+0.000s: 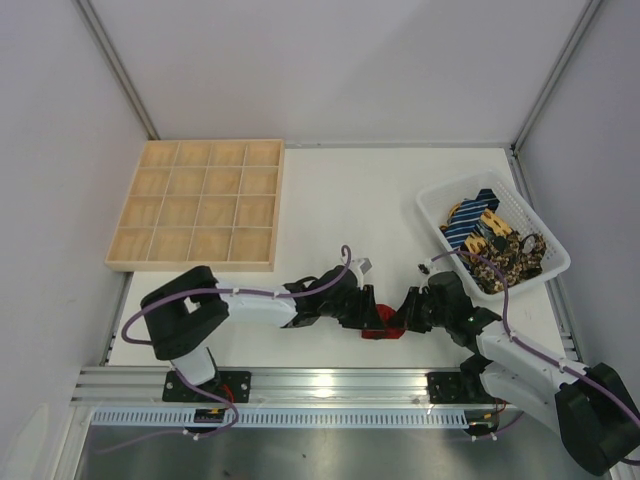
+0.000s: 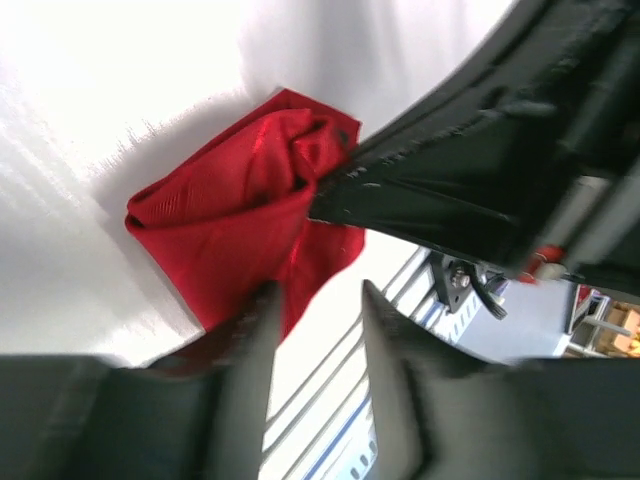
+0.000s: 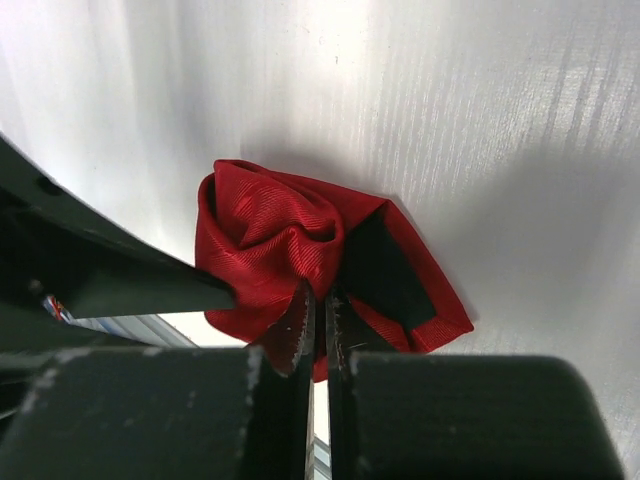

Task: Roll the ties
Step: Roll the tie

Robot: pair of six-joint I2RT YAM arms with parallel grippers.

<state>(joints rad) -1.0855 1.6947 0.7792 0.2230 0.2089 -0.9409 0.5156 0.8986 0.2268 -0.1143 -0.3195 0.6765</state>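
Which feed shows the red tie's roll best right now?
Right wrist: the red tie fills the centre, folds sharp. Left wrist shows it partly behind the other gripper; top external shows only a sliver between the arms.

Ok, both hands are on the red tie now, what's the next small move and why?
Probably keep the right hand pinched on the red tie and have the left hand, which looks open, steady the bundle: the roll looks loose and lumpy, with a flap splayed on the table.
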